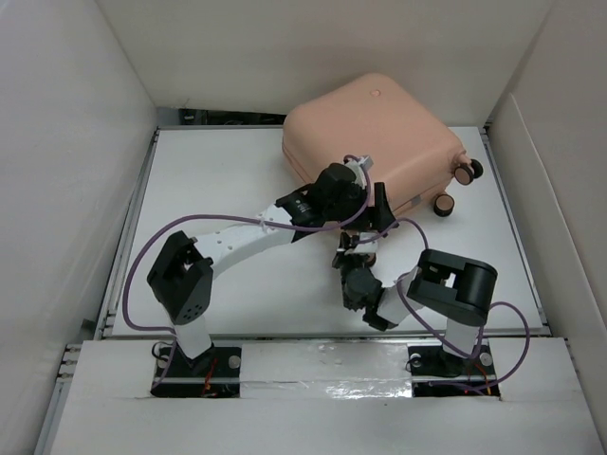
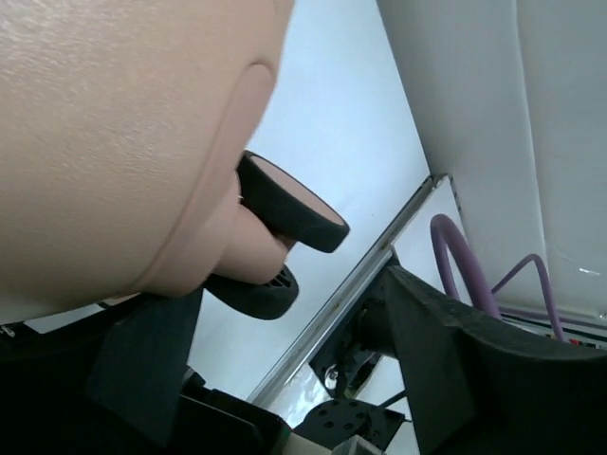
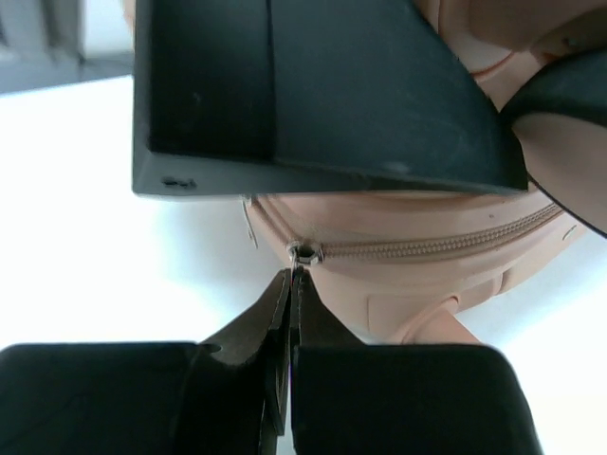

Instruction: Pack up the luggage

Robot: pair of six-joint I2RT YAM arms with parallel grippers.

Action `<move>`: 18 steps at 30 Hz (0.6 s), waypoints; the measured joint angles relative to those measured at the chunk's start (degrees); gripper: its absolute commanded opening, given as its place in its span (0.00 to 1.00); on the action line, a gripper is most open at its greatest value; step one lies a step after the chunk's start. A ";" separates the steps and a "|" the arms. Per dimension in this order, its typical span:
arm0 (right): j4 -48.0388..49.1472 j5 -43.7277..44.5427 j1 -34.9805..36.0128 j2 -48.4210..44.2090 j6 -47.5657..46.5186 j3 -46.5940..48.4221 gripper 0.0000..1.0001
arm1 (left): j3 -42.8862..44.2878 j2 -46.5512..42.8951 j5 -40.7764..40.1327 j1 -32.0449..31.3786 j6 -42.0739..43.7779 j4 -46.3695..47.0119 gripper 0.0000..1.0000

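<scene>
Item under inspection: the luggage (image 1: pixel 379 133), a peach-pink hard-shell suitcase, lies flat on the far right part of the desk (image 1: pixel 218 180), shell closed, wheels (image 1: pixel 465 172) pointing right.

Left gripper (image 1: pixel 368 204): I see its fingers (image 2: pixel 142 360) standing apart at the near edge of the case, beside a wheel (image 2: pixel 289 204). One finger sits close under the shell; I cannot tell whether it touches.

Right gripper (image 3: pixel 292 280): fingers pressed together, tips at the zipper slider (image 3: pixel 303 253), as far as I can judge pinching its tab. The zipper (image 3: pixel 436 245) runs off to the right along the seam.

Handling assessment: I judge the shell stiff, smooth and slippery, too broad for either gripper to span, and likely to slide on the desk under a sideways pull. The tab is the only practical hold, small and easily lost. I would brace the case with the left arm while drawing the slider along the seam
</scene>
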 measured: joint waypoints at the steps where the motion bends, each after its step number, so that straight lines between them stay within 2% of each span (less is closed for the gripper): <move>1: 0.22 -1.03 0.00 -0.46 0.00 -1.09 0.00 | -0.83 -0.59 -0.28 -0.20 0.07 1.05 0.81; 4: 1.03 -4.85 -0.07 -3.13 2.21 -5.68 0.00 | -5.88 -4.52 -1.40 -1.07 1.33 5.97 0.85; 7: 2.60 -8.81 -0.04 -6.16 5.60 -11.26 0.00 | -13.35 -13.27 -3.80 -1.57 3.19 10.91 0.85; 13: 4.00 -12.92 0.04 -10.10 8.68 -16.61 0.00 | -26.51 -35.06 -9.90 6.08 4.07 19.91 0.85; 16: 3.10 -12.83 0.13 -10.47 8.61 -15.91 0.00 | -33.70 -41.11 -11.43 8.37 4.00 22.12 0.86; 18: 2.05 -12.22 0.50 -10.45 8.33 -14.78 0.00 | -37.24 -41.99 -11.74 9.90 3.98 21.99 0.85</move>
